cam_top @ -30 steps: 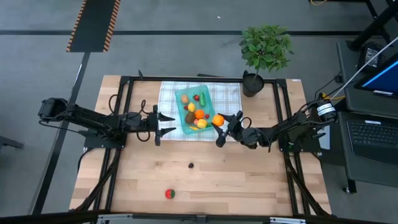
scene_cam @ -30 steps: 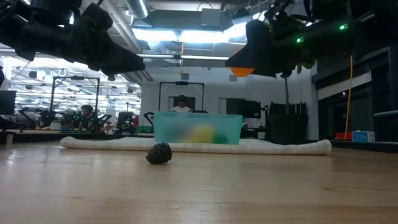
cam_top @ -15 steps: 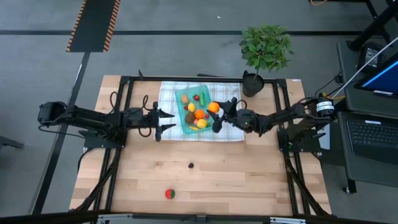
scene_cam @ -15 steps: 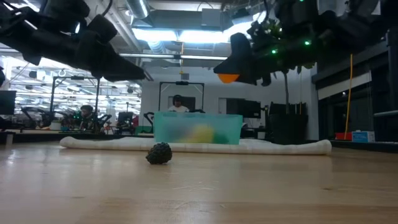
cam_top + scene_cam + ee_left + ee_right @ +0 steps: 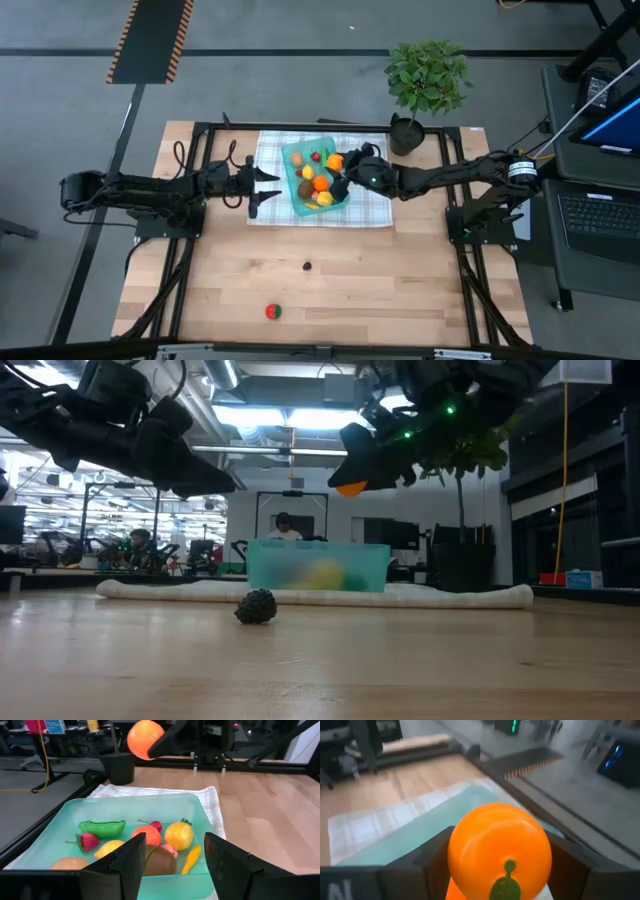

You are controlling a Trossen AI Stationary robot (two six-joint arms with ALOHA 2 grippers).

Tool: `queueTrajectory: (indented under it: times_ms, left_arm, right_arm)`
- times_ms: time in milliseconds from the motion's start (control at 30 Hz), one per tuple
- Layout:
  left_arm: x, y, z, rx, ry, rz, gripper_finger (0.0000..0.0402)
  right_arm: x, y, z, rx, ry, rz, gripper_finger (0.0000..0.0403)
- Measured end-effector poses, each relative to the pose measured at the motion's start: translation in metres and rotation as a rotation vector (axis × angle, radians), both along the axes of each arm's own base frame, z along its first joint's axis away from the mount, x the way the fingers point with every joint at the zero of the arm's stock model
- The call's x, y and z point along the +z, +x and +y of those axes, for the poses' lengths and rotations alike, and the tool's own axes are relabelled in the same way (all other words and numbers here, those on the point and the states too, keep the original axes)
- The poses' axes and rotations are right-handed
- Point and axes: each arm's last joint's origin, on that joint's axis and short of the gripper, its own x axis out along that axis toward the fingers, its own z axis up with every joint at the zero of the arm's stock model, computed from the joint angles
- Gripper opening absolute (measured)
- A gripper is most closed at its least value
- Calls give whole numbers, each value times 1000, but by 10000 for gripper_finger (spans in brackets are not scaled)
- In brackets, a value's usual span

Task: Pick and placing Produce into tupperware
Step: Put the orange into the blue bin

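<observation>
The tupperware [image 5: 296, 150] is a teal tub resting on the checked cloth [image 5: 372, 205]. It holds several toy produce pieces: a green pod [image 5: 102, 827], a strawberry [image 5: 88, 841], an orange [image 5: 149, 835] and a brown kiwi [image 5: 160, 861]. My right gripper [image 5: 341, 172] hangs above the tub's right rim, shut on another orange [image 5: 335, 161]. My left gripper [image 5: 262, 190] hovers open just left of the tub, pointing at it. A black berry [image 5: 307, 266] and a red fruit [image 5: 273, 312] lie on the bare wood nearer the table's near edge. My right gripper pinches the orange [image 5: 499, 852] between its two fingers [image 5: 434, 862], one on each side of the ball. It reaches in from the table's right and slants downward. The orange [image 5: 350, 488] is lifted clear, well above the tub, its green stem mark facing the wrist camera.
A potted plant [image 5: 428, 75] stands at the table's far right, beyond the cloth. A black frame [image 5: 200, 180] borders the table top. Open wood [image 5: 400, 280] stretches across the near half. In the low view, people show in the room behind.
My right gripper has carried the orange from above the cloth's right part toward the table's left and far edge, and it now stands over the tub's right rim. It has stayed shut on the orange throughout.
</observation>
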Motion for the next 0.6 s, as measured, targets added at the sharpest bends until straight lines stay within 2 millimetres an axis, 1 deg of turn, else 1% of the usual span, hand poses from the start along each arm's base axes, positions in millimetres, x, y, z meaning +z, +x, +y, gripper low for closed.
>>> queueTrajectory:
  times_ms: [133, 300, 467, 600]
  left_arm:
    - [-1, -1, 2, 7, 22, 19, 192]
    - [-5, -2, 3, 11, 16, 58, 192]
    - [-5, -2, 3, 7, 29, 62, 192]
    - [-5, -2, 3, 7, 29, 62, 192]
  right_arm:
    - [12, 6, 1, 33, 70, 112, 249]
    - [30, 9, 1, 46, 100, 218, 249]
    - [43, 13, 0, 69, 108, 224, 249]
    - [44, 12, 0, 81, 122, 241, 249]
